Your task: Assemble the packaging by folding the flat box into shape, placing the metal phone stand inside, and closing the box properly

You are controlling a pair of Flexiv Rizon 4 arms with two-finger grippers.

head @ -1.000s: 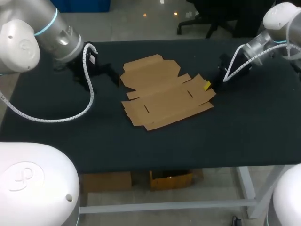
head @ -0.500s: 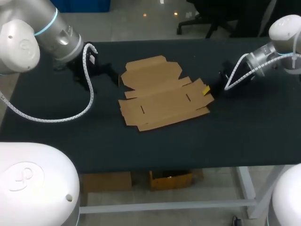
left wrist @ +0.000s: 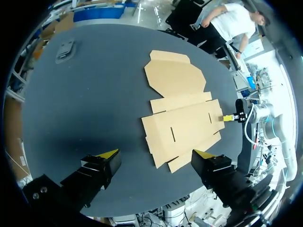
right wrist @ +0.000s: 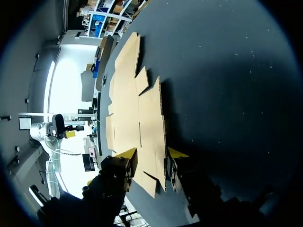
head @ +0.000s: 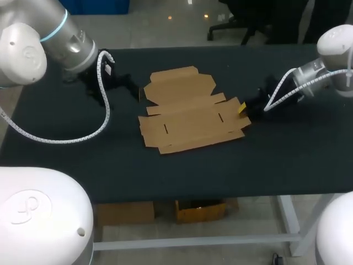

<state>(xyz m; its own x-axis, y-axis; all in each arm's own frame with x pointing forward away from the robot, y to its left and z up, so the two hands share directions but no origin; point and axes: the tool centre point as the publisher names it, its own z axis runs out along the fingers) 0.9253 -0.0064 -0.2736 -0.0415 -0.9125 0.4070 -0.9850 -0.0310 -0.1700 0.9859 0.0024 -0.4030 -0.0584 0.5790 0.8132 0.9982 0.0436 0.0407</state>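
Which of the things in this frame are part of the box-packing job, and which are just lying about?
Part of the job:
flat cardboard box
right hand, at the box's edge
left hand, open, short of the box
small grey object far ahead of it, possibly the phone stand

Just there:
black table underneath

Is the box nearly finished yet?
Only just starting. Done: nothing yet, the box lies flat and unfolded on the table. In hand: the right gripper is at the box's right edge, probably to begin folding; the left gripper is apart, fingers open. Left: folding it up, putting in the stand, which I think is the grey thing lying apart, and closing it.
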